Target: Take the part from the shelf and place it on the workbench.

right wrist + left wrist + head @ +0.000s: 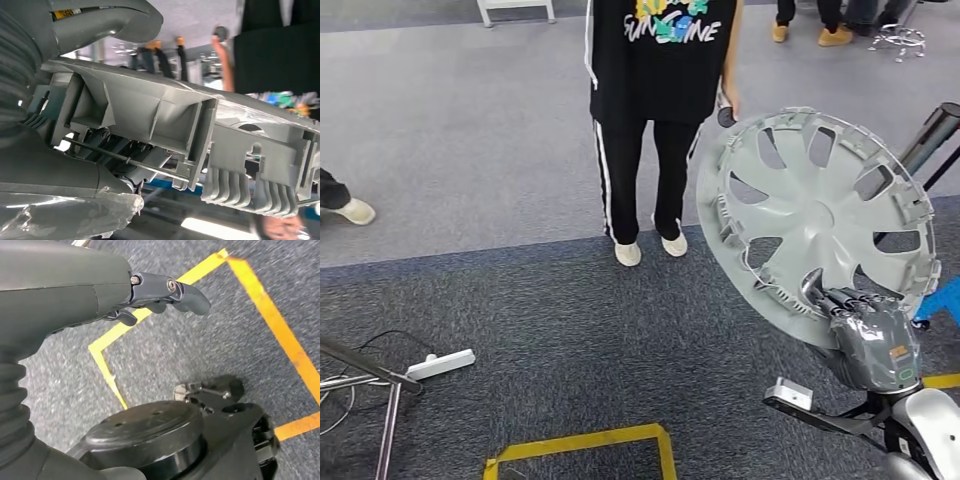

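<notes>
A: Two hands, one part. In the head view, where is it?

B: Right side of the frame. The round grey plastic wheel cover with cut-out slots [818,215] is held up off the floor, tilted, its ribbed back face toward the camera. The right hand [867,335] grips its lower rim from below, dark fingers [848,300] hooked over the edge. So the cover stands up and to the left of the grip, most of its disc above the hand.

A: Any desk or shelf there?

B: I cannot make one out. Grey carpet [509,300], a yellow tape outline [580,440] at the bottom centre, a white power strip [441,364] at lower left, and a person in a black shirt and black striped trousers [656,110] standing at top centre, near the cover's upper rim.

A: Left wrist view?

B: The left hand [113,290] hangs over the carpet and tape, fingers [185,292] loosely extended, grasping nothing.

A: Right wrist view?

B: Close on the cover's rim, clips and wire ring, clamped between thumb and fingers. My judgement: the right hand alone carries it, and the next move is to swing the wide disc clear of the person.
</notes>
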